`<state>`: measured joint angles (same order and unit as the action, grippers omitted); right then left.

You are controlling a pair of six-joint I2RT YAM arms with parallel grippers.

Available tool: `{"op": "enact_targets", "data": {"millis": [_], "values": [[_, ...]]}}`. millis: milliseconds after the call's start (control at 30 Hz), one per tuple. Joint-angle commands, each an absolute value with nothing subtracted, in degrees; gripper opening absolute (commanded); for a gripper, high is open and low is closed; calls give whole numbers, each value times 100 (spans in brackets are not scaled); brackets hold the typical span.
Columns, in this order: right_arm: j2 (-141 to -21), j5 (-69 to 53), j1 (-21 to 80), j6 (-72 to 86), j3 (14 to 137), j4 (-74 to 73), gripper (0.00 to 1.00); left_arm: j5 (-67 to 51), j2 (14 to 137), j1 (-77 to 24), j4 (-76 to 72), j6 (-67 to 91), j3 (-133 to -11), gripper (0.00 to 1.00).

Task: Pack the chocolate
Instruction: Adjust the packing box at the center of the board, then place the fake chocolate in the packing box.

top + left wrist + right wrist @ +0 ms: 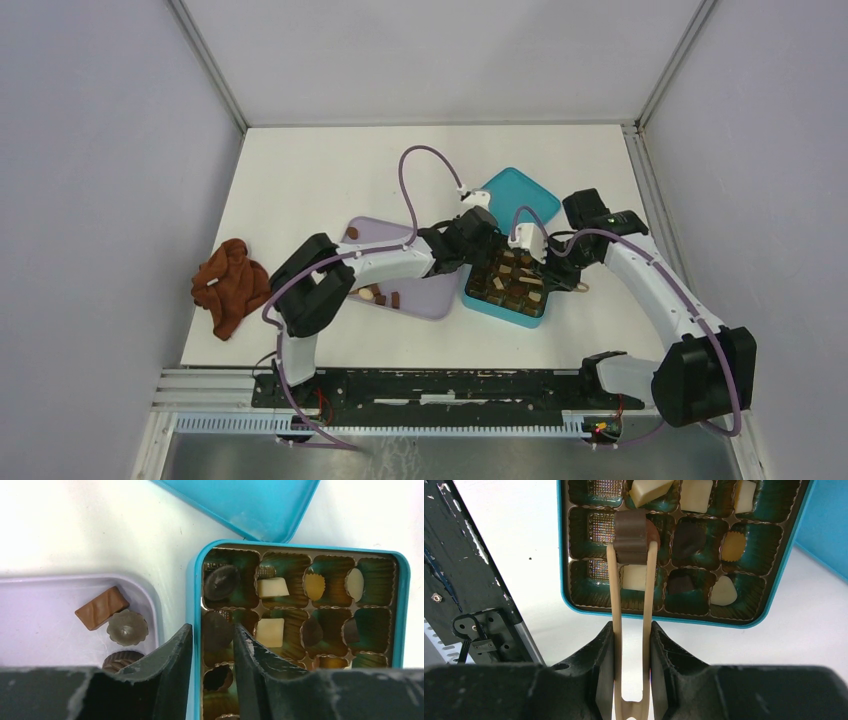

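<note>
The open teal box holds several cream and brown chocolates in its gold cells. My right gripper is shut on beige tweezers. The tweezer tips pinch a mid-brown chocolate over a cell near the box's right front. My left gripper is slightly open and straddles the box's left wall, one finger outside and one inside beside a dark round chocolate. A few more chocolates lie in the purple tray.
The teal lid lies behind the box. The purple tray lies just off the box's left side. A rust-brown cloth lump sits at the table's left edge. The black base rail runs close to the box's near corner.
</note>
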<state>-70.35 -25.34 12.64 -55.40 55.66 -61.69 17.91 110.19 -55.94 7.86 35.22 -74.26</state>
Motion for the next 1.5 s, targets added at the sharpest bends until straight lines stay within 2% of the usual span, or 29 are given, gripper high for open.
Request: {"op": "enact_targets", "data": {"millis": [0,233,433,567,900,1167,1300,1467], "values": [[-7065,-2554,1359,-5738,5530,-6119,19,2101,10524,-5554,1056,3823,-7707,44],[-7177,-2297,1853,-5614,5434,-6011,19,3053,9574,-5545,1892,3648,-7486,60],[-7317,-1878,2387,-5324,5378,-5820,19,3840,8430,-5546,2337,3747,-6886,66],[-7551,-1644,2676,-5125,5448,-5756,20,4328,7747,-5546,2602,3967,-6564,73],[-7951,-1245,3057,-4823,5648,-5696,25,4756,6732,-5545,2928,4356,-6024,75],[-8119,-1200,3158,-4722,5703,-5671,42,4797,6443,-5540,2982,4503,-5824,75],[-8149,-1195,3173,-4667,5751,-5664,43,4824,6328,-5545,2999,4534,-5772,75],[-8097,-1191,3170,-4614,5952,-5691,39,4819,6214,-5543,3031,4535,-5764,75]]}}
